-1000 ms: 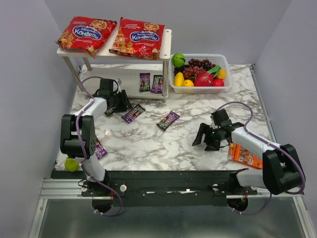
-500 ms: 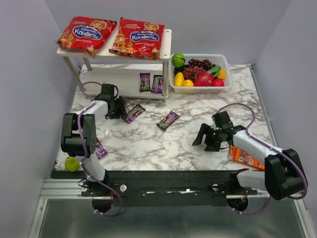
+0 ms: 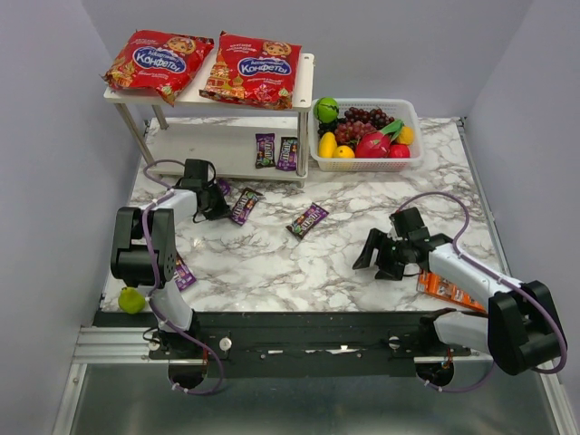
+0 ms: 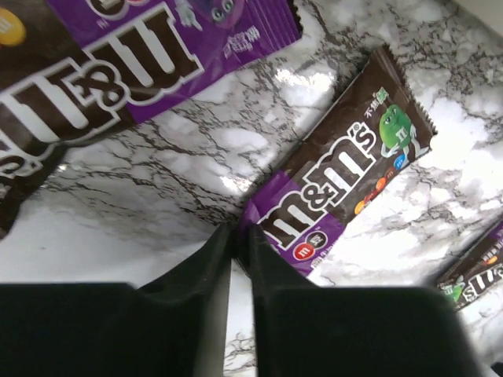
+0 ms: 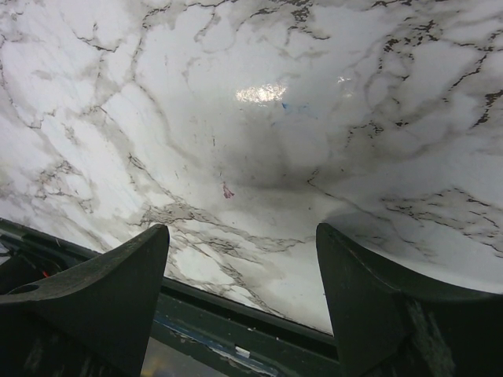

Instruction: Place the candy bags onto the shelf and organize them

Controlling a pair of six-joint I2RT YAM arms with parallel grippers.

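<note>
The left gripper (image 4: 240, 237) has its jaws together, tips at the purple end of a packet (image 4: 346, 184) lying flat on the table (image 3: 272, 263) before the shelf (image 3: 199, 145); whether they nip the foil I can't tell. It looks light, limp and slick, so I'd pinch a crimped end. The wrist view shows that contact; only the top view shows the red bags (image 3: 252, 68) on the upper board, and the right gripper (image 3: 374, 265) is spread open over bare marble.
</note>
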